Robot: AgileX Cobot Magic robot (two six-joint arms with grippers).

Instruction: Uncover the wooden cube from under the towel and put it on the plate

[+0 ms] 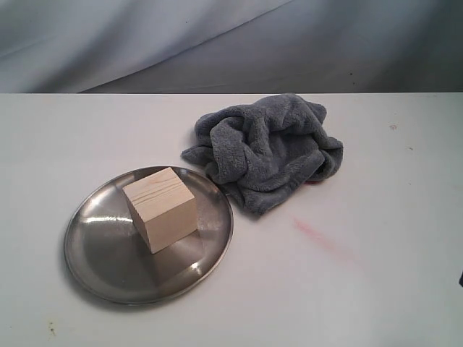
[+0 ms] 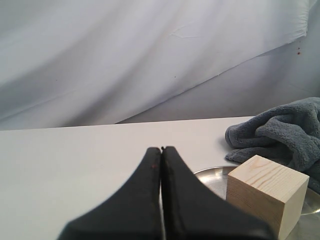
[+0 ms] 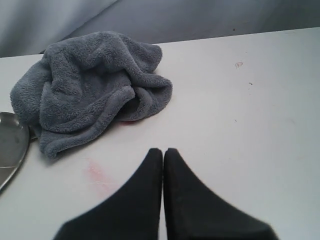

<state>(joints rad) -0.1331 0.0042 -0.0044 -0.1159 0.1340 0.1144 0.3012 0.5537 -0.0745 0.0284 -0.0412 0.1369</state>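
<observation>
wood grain shows plainly on the wooden cube (image 1: 162, 208), which sits on the plate (image 1: 101, 264), turned so that one corner faces the exterior camera. it stands a little toward the plate's far side, fully uncovered and apart from the cloth. the plate rests on the white table (image 1: 391, 289), left of centre in the exterior view. the towel (image 1: 268, 148) lies crumpled in a heap just beyond and to the right of the plate, its near edge reaching the rim. a faint pink smear (image 1: 322, 240) marks the table close to the towel's front edge. the left gripper (image 2: 161, 150) has its two black fingers pressed together with nothing between them, and the cube and plate are close beside it. the right gripper (image 3: 163, 151) is likewise closed and empty, over bare table with the towel ahead of it. a grey backdrop cloth (image 1: 145, 43) hangs behind the table.
</observation>
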